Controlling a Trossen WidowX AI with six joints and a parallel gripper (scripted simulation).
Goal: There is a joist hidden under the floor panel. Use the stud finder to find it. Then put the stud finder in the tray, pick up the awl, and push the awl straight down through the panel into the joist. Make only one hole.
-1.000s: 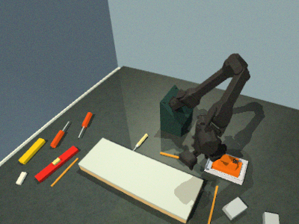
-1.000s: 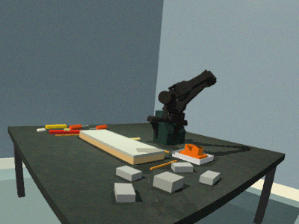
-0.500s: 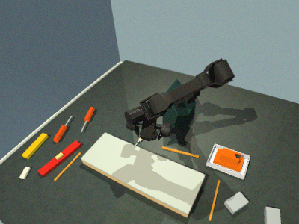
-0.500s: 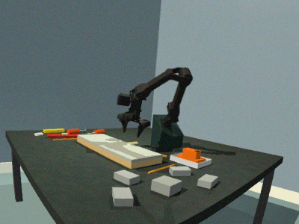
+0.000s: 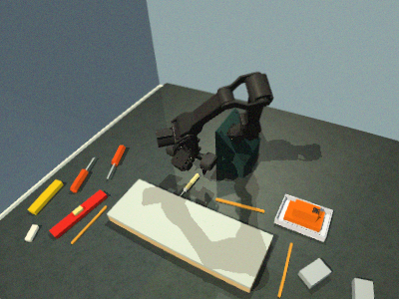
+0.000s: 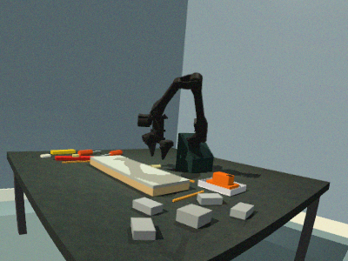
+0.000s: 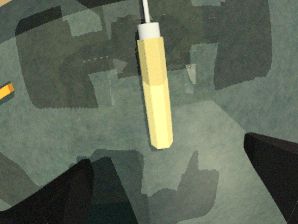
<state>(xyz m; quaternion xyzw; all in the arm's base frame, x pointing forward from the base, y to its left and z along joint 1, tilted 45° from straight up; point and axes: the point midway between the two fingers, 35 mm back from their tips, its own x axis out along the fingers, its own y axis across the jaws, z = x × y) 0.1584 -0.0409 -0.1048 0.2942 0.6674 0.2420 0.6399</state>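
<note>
The awl (image 5: 191,183) (image 6: 156,165) (image 7: 157,90) lies on the table behind the panel, its pale yellow handle toward the arm base and its metal shaft toward the panel. My gripper (image 5: 196,166) (image 6: 157,157) (image 7: 171,155) is open and empty, pointing down above the awl. In the wrist view the handle's butt end lies between the wide-spread fingers. The white floor panel (image 5: 130,201) (image 6: 170,179) shows no visible hole; arm shadow covers part of it. The orange stud finder (image 5: 300,214) (image 6: 223,178) rests in the white tray (image 5: 326,228) (image 6: 217,190). The joist is hidden.
Left of the panel lie a red level (image 5: 92,201), a yellow bar (image 5: 46,197) and two orange screwdrivers (image 5: 80,180) (image 5: 118,155). Orange pencils (image 5: 239,204) (image 5: 285,269) lie near the panel. Several grey blocks (image 5: 314,272) (image 6: 194,215) stand at the right and front.
</note>
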